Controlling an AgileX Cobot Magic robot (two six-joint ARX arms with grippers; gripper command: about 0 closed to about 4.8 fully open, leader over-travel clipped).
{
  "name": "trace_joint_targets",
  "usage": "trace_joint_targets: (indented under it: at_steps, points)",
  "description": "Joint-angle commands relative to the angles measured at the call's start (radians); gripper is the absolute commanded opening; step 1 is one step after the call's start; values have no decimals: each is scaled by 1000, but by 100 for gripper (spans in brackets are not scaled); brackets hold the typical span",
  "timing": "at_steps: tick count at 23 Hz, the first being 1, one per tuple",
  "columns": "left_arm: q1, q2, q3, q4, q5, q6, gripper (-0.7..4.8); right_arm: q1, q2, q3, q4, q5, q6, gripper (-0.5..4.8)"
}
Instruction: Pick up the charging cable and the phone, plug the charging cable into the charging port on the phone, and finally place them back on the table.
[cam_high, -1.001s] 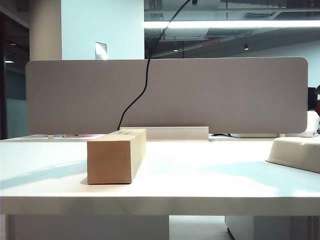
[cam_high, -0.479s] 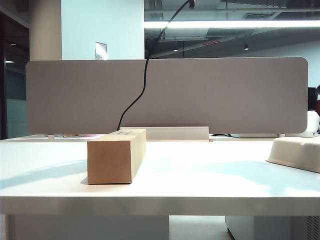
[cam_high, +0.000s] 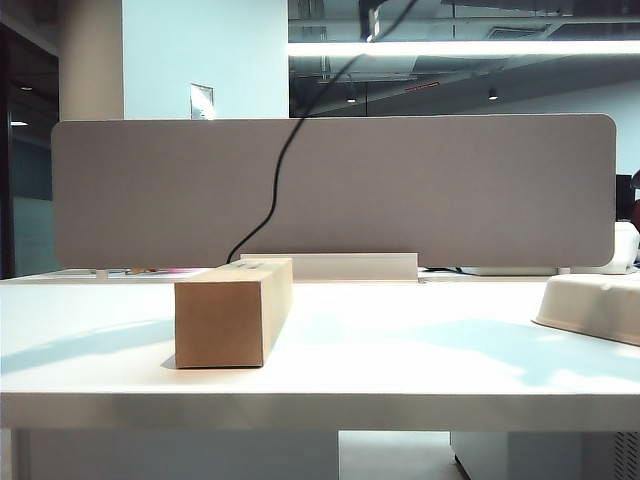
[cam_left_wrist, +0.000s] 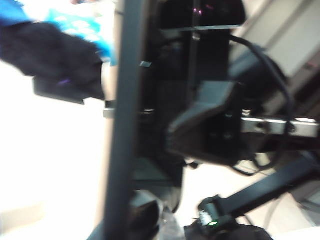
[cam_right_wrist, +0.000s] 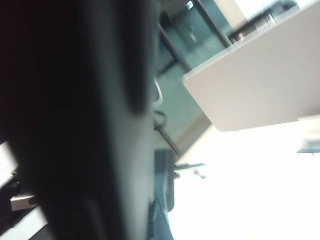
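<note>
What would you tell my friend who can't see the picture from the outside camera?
A black charging cable hangs down from above in front of a grey divider panel. A brown cardboard box stands on the white table.

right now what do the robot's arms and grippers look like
Left gripper: blurred dark grey bar close to its wrist camera; behind it black arm housings, a looping black cable, a silver bracket, a tiny green light. Right gripper: only a black blur filling its wrist camera's near side. No markings readable.
</note>
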Motion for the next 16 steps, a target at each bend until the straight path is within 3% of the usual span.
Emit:
trace_joint_targets:
  at_steps: [1, 2, 4, 6, 8, 10, 11, 16]
  points:
    - [18, -7, 6, -105, -43, 94, 94, -40, -7, 9, 34, 19, -6, -8]
    - [26, -7, 6, -133, -55, 99, 98, -49, -7, 9, 28, 23, -6, -8]
    - [40, -7, 6, -209, -72, 127, 158, -82, -7, 9, -35, 30, -14, -8]
    - [64, -7, 6, -286, -78, 167, 153, -104, -7, 9, -171, 50, -21, -8]
    - [96, -7, 6, -386, -119, 194, 132, -112, -5, 8, -335, 104, -53, -8]
    - [111, -7, 6, -464, -189, 242, 57, -112, 1, 8, -426, 135, -97, -8]
    - [117, -7, 6, -538, -269, 309, 19, -111, 14, 8, -478, 145, -110, -8]
    - [120, -7, 6, -654, -491, 423, 14, -111, 83, 8, -542, 158, -110, -8]
